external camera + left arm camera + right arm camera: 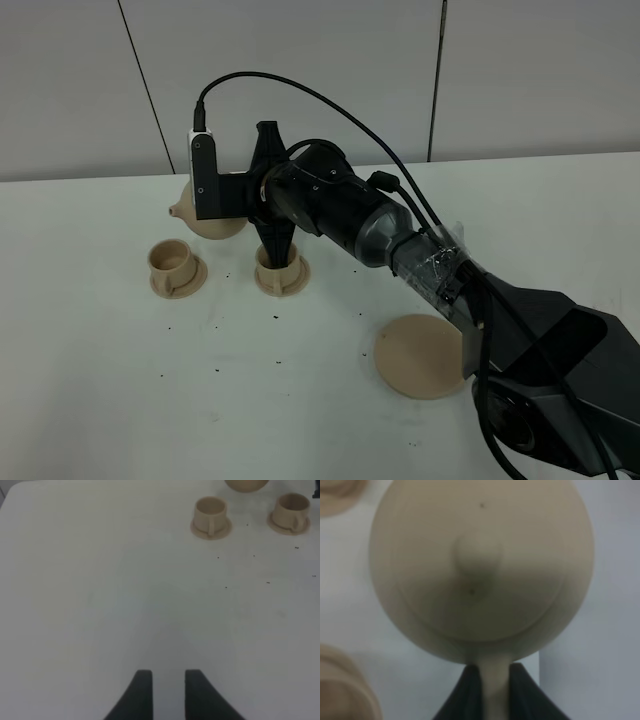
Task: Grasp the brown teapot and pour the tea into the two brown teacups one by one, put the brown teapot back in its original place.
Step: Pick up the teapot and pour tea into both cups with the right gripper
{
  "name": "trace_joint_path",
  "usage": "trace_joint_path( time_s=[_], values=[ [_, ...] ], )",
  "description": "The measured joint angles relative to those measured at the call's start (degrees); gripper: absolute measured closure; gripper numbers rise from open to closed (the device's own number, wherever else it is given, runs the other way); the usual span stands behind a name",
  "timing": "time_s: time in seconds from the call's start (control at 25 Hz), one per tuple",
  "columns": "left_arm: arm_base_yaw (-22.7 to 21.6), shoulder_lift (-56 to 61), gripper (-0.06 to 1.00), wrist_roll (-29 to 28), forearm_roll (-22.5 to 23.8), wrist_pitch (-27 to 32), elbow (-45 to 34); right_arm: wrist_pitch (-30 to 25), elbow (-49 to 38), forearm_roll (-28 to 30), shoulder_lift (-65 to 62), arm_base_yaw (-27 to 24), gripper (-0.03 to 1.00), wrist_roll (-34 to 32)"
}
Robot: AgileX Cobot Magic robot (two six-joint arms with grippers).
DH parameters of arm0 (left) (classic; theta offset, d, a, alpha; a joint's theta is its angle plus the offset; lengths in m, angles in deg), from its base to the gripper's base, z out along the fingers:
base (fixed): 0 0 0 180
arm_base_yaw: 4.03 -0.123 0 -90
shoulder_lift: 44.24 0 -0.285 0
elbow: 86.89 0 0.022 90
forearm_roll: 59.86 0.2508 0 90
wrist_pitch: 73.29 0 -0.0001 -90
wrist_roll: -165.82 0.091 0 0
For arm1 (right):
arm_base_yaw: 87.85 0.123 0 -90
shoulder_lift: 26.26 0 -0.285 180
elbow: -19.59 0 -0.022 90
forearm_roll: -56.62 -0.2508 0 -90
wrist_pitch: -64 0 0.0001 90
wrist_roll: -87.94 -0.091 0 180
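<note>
My right gripper point(240, 205) is shut on the loop handle of the brown teapot point(208, 218) and holds it above the table, spout pointing left. The right wrist view looks onto the teapot's lid and knob point(479, 555), with the handle clamped between the dark fingers point(468, 695). Below the teapot stand the two brown teacups on their small saucers. One is the left cup point(175, 266), the other the right cup point(281, 272), partly behind the gripper's body. The flat round saucer point(420, 356) lies bare at the right. My left gripper point(167, 695) hovers over bare table, slightly open and holding nothing.
The right arm point(400, 240) stretches diagonally from the lower right across the white table point(120, 400). Small dark specks are scattered on the table around the cups. A grey panelled wall point(330, 70) runs behind the table's far edge. The left wrist view shows both cups point(210, 515) point(292, 512) far from the left gripper.
</note>
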Motion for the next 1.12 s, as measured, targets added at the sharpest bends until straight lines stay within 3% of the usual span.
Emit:
trace_joint_path(
  time_s=[0.72,1.12],
  values=[
    [0.0,0.0,0.71,0.0,0.0,0.0,0.0,-0.4,0.0,6.2,0.0,1.3,0.87,-3.3],
    [0.0,0.0,0.71,0.0,0.0,0.0,0.0,-1.1,0.0,13.3,0.0,3.7,0.87,-7.9]
  ],
)
